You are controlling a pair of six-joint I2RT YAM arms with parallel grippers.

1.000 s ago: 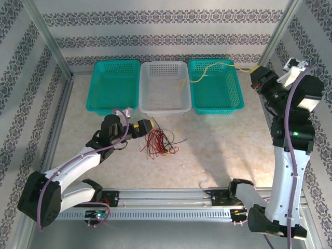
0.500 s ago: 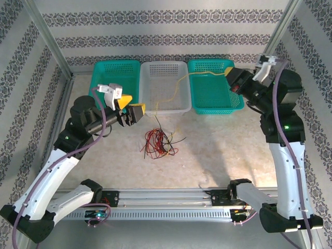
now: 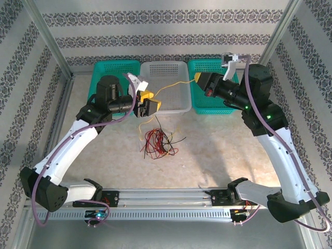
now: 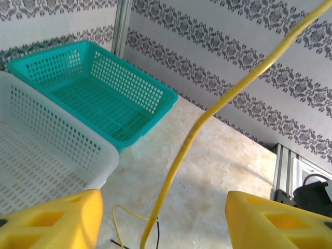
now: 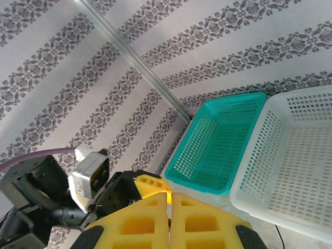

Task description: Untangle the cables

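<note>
A slack yellow cable point(image 3: 168, 87) runs in the air from my right gripper point(image 3: 198, 80) across the white basket to my left gripper point(image 3: 149, 106), then droops to the table. My right gripper point(image 5: 170, 199) is shut on its end, pads pressed together. In the left wrist view the yellow cable point(image 4: 207, 111) passes between the jaws of my left gripper point(image 4: 163, 199), which stand open, well clear of it on both sides. A tangle of red and black cables point(image 3: 158, 142) lies on the table below the left gripper.
Three baskets line the back: a teal basket point(image 3: 111, 85) on the left, a white basket point(image 3: 165, 72) in the middle, a teal basket point(image 3: 218, 101) on the right. Metal frame posts and patterned walls enclose the table. The arms' rail point(image 3: 166, 199) runs along the near edge.
My left arm has risen from beside the tangle to the front of the white basket, jaws narrowing around the yellow cable. My right gripper has carried the cable's end leftward over the right teal basket.
</note>
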